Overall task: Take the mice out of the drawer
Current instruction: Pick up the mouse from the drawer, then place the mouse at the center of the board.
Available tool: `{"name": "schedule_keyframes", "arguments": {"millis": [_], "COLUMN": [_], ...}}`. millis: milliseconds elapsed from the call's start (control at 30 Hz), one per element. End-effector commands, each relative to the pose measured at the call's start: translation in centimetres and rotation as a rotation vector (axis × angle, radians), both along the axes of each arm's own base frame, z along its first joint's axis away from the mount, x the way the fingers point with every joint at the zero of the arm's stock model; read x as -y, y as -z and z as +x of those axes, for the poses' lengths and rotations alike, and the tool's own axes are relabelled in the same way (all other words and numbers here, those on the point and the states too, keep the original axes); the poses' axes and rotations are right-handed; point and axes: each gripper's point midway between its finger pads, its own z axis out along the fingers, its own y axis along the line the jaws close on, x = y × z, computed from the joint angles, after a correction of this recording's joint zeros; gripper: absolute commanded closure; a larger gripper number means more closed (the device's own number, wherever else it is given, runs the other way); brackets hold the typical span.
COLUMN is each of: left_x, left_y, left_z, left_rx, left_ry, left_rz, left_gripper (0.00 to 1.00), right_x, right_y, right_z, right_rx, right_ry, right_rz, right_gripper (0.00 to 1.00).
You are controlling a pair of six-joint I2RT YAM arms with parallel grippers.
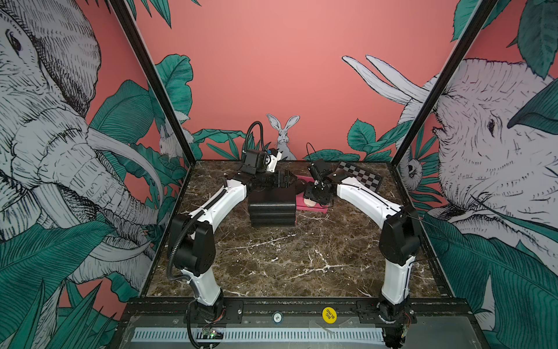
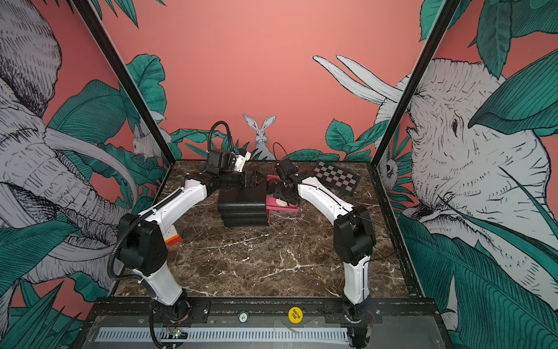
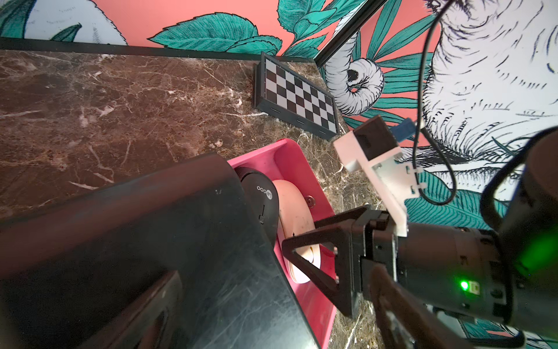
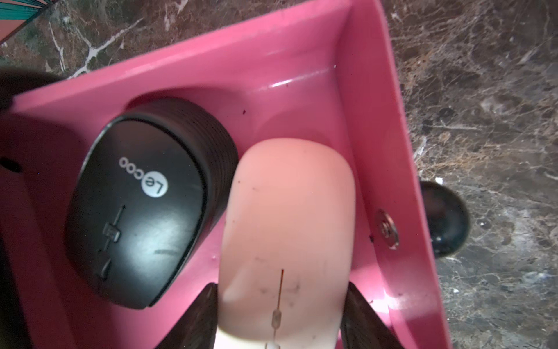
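The room is a small booth walled in coral-pink paper, with big drawn elephants (image 1: 51, 145) and green leaves on the side walls and a rabbit (image 1: 283, 136) on the back wall. The floor of it is a dark brown marble tabletop (image 1: 287, 260) veined in white. A yellow sticker (image 1: 329, 315) sits on the black front rail.

Toward the back stands a black drawer cabinet (image 1: 271, 208), with a pink drawer (image 4: 302, 60) pulled out on the robot's right side. A folded chessboard (image 1: 360, 178) lies flat in the far right corner. In a top view a small white and orange block (image 2: 173, 237) shows beside the left arm.

Two mice lie side by side in the pink drawer: a black mouse (image 4: 136, 211) and a pale mouse (image 4: 290, 211), which is next to the wall with the round knob (image 4: 447, 220). The right gripper (image 4: 281, 305) reaches down into the drawer, its jaws closed against the two flanks of the pale mouse. The left gripper (image 1: 285, 180) hangs over the cabinet top; I cannot tell how its jaws stand.
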Motion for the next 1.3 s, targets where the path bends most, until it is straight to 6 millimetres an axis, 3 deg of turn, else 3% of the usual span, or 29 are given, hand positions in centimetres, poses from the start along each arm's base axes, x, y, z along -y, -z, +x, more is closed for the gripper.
{"name": "schedule_keyframes", "arguments": {"millis": [0, 267, 467, 567, 700, 867, 1067, 1267], "left_x": [-0.9, -1.0, -0.9, -0.8, -0.8, -0.8, -0.8, -0.9], "left_y": [2.1, 1.6, 1.5, 1.4, 1.2, 1.2, 1.2, 1.6], "left_z": [-1.2, -1.1, -1.1, -1.0, -1.0, -0.9, -0.9, -0.9], "left_rx": [-0.078, -0.061, -0.063, -0.06, -0.059, -0.063, -0.069, -0.08], "left_ry": [-0.019, -0.02, -0.014, -0.013, -0.011, -0.014, -0.021, -0.027], "left_rz": [0.048, 0.049, 0.047, 0.046, 0.047, 0.043, 0.042, 0.045], "left_gripper": [0.01, 0.01, 0.01, 0.01, 0.01, 0.01, 0.01, 0.01], "right_x": [0.2, 1.4, 6.3, 9.4, 14.1, 18.6, 20.7, 21.2], "right_y": [-2.5, -9.0, -13.1, -13.2, -11.3, -5.4, 1.4, 5.3], "right_z": [0.2, 0.1, -1.0, -1.4, -2.4, -4.6, -6.5, -7.1], "right_rx": [0.064, 0.208, 0.294, 0.29, 0.243, 0.117, 0.021, -0.016], "right_ry": [-0.027, -0.04, 0.005, 0.052, 0.132, 0.194, 0.221, 0.214], "right_rz": [-0.031, -0.02, -0.124, -0.142, -0.175, -0.222, -0.244, -0.23], "right_gripper": [0.49, 0.51, 0.49, 0.49, 0.49, 0.49, 0.49, 0.49]}}
